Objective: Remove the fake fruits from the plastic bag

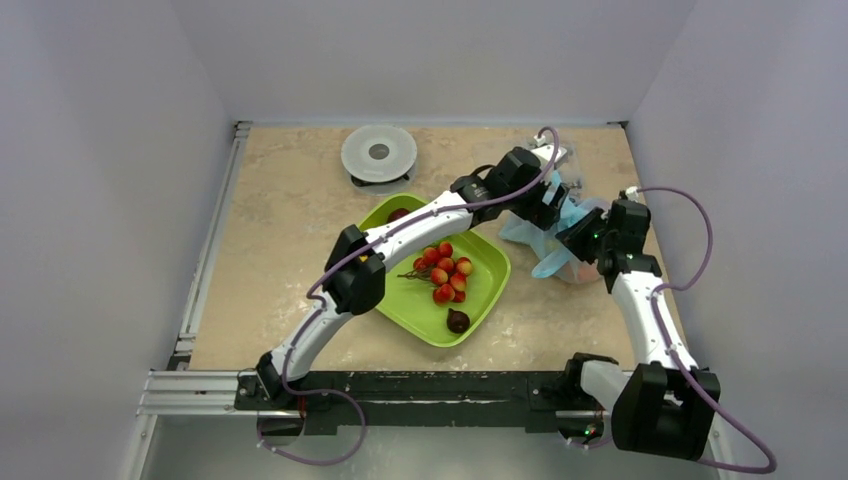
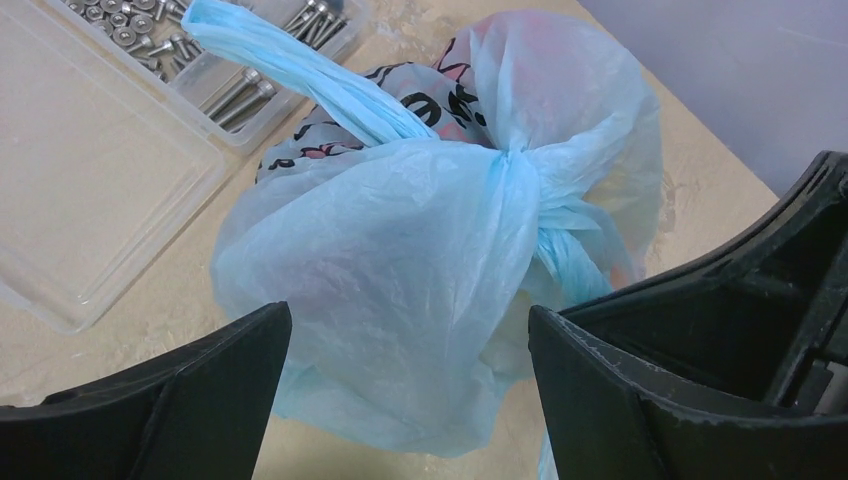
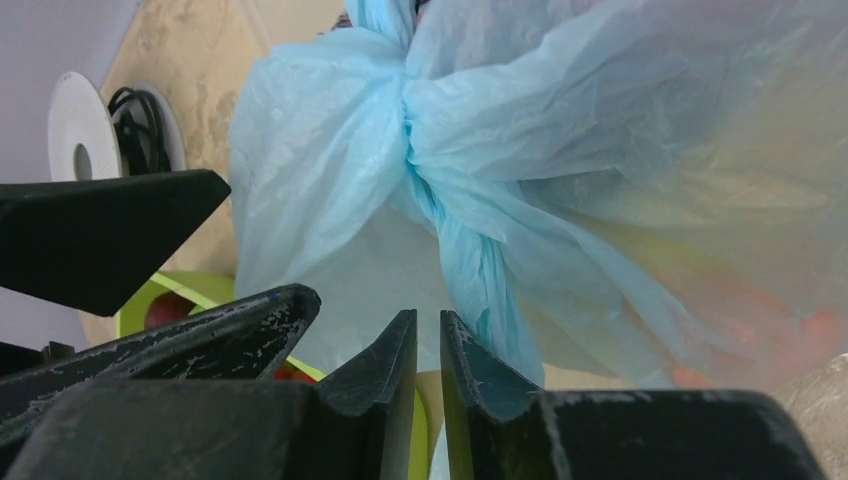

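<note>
Closest to the lens, the two black fingers of my right gripper (image 3: 428,330) stand almost together with only a slit between them, right under the twisted tail (image 3: 480,270) that hangs from the knot (image 3: 408,100); I cannot tell whether any film is pinched in that slit. My left gripper (image 2: 408,330) is spread wide, one finger on each side of the bulging plastic bag (image 2: 400,260) and neither touching it. The bag sits toward the far right corner of the worktop (image 1: 290,200), between the green tray (image 1: 480,300) and the right edge, just beside a clear box (image 2: 100,150) of screws. It is thin, crinkled, pale blue film, tied shut, with one handle loop (image 2: 290,60) trailing toward the box and a pink-and-dark print showing near the top. The fruits (image 3: 790,330) show only as red, orange and yellowish blurs through the film; one dark fruit (image 1: 458,320) lies at the tray's near corner. I judge the knot to be the trouble: a pull on the tail could cinch it tighter or lift the whole bag instead of opening it. Film this thin could rip under a hard tug, and round fruits spilling out could roll off the right edge. A sideways drag could also shove the bag into the screw box.
</note>
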